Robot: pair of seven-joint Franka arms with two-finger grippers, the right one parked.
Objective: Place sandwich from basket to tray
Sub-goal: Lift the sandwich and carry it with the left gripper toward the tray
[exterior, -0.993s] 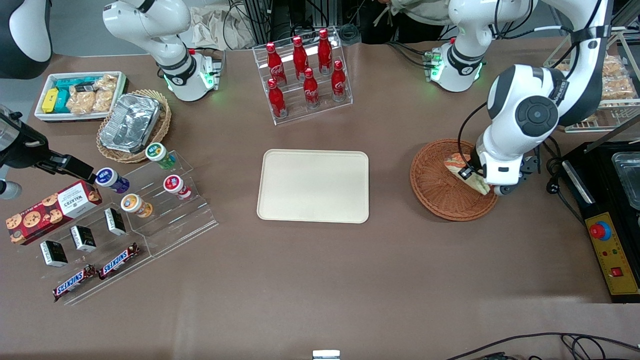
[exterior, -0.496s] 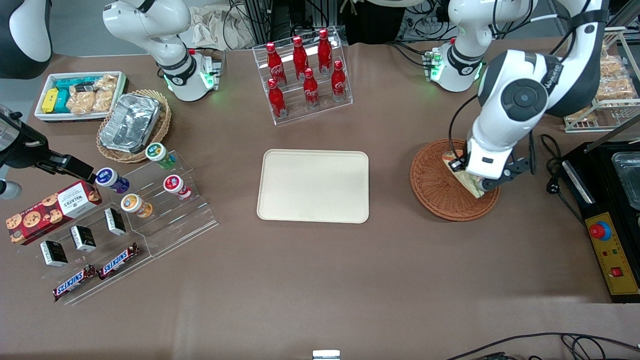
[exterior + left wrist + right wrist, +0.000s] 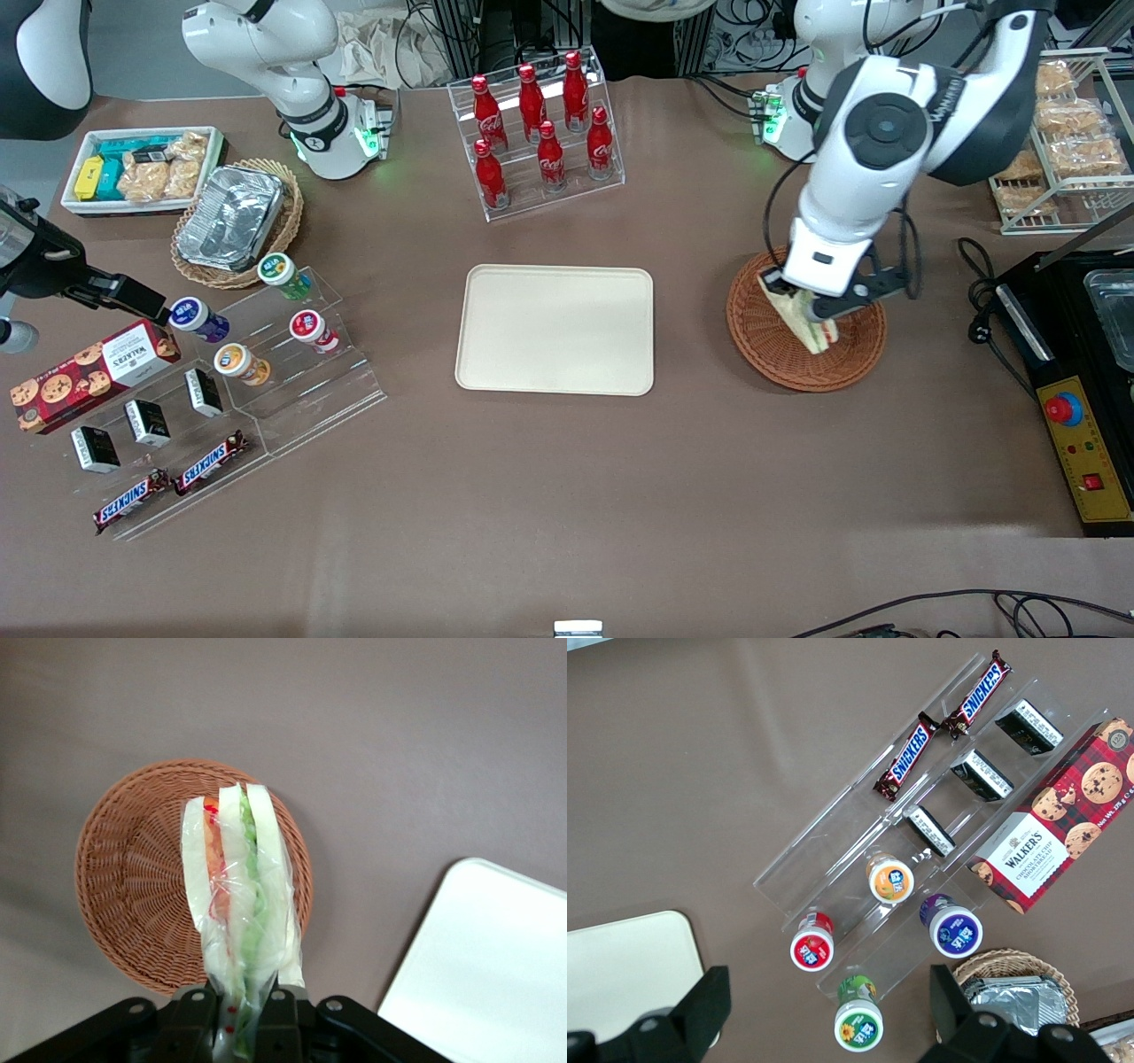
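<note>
My left gripper (image 3: 811,312) (image 3: 239,1010) is shut on the sandwich (image 3: 808,325) (image 3: 239,895), a plastic-wrapped white-bread wedge with green, orange and red layers. It hangs lifted above the round reddish-brown wicker basket (image 3: 771,341) (image 3: 133,895), which lies beneath with nothing else in it. The cream rectangular tray (image 3: 555,329) (image 3: 496,974) lies flat mid-table, toward the parked arm's end from the basket, with nothing on it.
An acrylic rack of red cola bottles (image 3: 538,133) stands farther from the front camera than the tray. A black control box (image 3: 1076,399) and a wire rack of snack bags (image 3: 1063,151) sit at the working arm's end. A tiered acrylic stand with cups and bars (image 3: 239,372) sits toward the parked arm's end.
The gripper has risen with the sandwich out of the basket and shifted toward the tray side of the basket. The arm's elbow has swung up and away from the front camera.
</note>
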